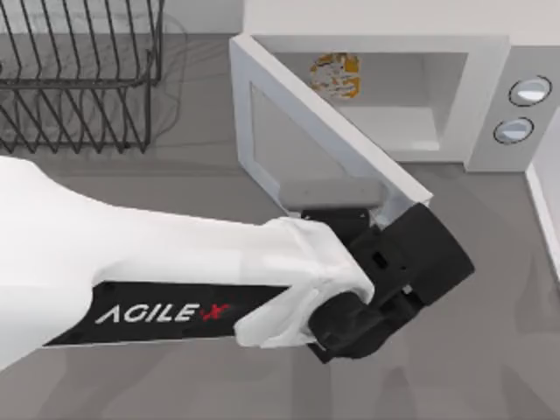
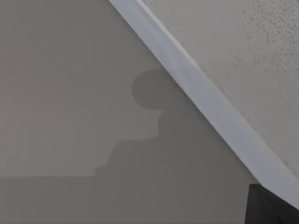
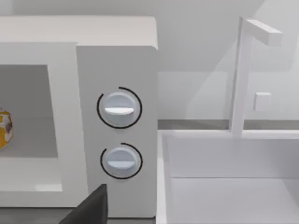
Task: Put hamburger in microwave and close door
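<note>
The microwave [image 1: 490,96] stands at the far side of the grey tabletop [image 1: 490,350], cavity open. The hamburger [image 1: 335,75] lies inside it, toward the hinge side of the cavity, clear of the back wall; the right wrist view shows it [image 3: 3,129] resting on the cavity floor. The door [image 1: 324,140] stands partly open, swung out at an angle from the microwave's left front corner, its free edge pointing toward the near right. The left gripper [image 1: 385,214] sits at that free edge, on the door's outer side; whether its fingers are parted or holding anything cannot be told. Two knobs [image 3: 118,109] sit stacked on the grey panel to the right of the cavity. A black wire rack [image 1: 79,70] stands left of the microwave, well apart from it. A white sink basin [image 3: 233,177] with an upright white tap [image 3: 240,74] adjoins the microwave's right side. Bare tabletop lies in front of the microwave to the right of the door.
</note>
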